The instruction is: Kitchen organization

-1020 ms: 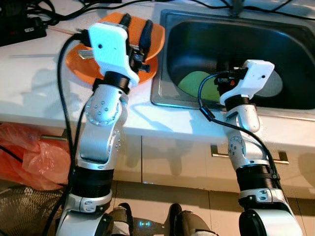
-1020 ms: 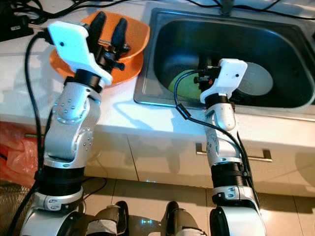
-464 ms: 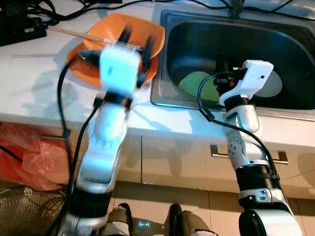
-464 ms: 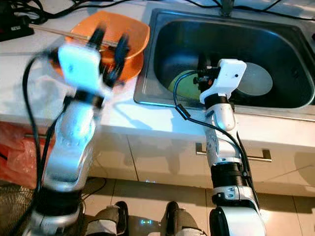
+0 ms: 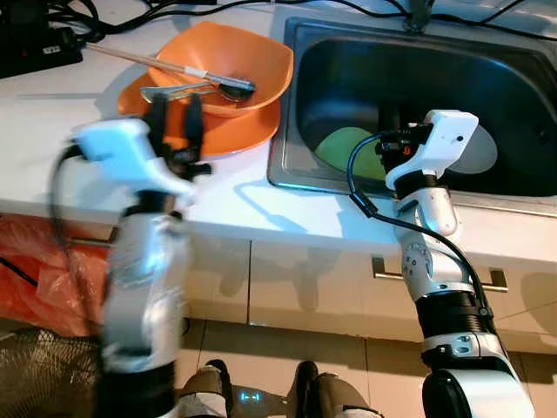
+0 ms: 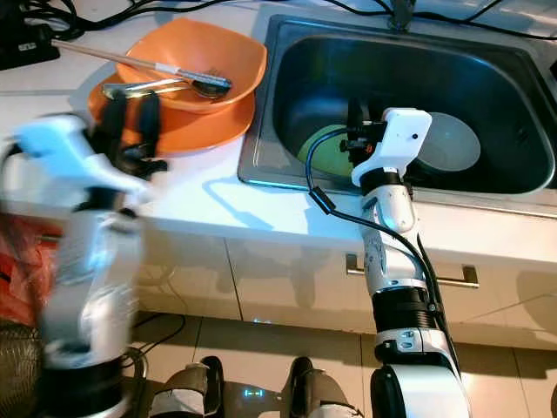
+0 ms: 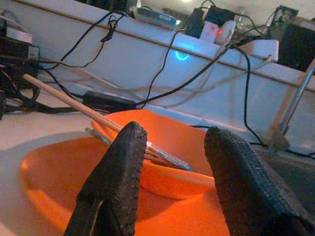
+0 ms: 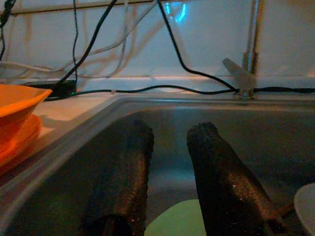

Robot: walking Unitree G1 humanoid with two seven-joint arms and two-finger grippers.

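Left pincer (image 5: 174,109) released, empty, near the orange bowl (image 5: 235,61) on the surface (image 5: 52,139); right pincer (image 8: 170,162) released over the sink (image 5: 296,131), poised for the green plate (image 5: 344,148).

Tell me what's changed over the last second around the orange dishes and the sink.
The left gripper has pulled back off the orange bowl toward the counter's front edge, empty and open. Chopsticks, spoon, orange plate stayed put. The right gripper remains over the sink.

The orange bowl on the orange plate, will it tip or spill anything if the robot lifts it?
The orange bowl probably lifts light and stiff, looking like plastic. The loose wooden chopsticks and metal spoon across its rim would likely slide off if tilted. It may slip on the orange plate.
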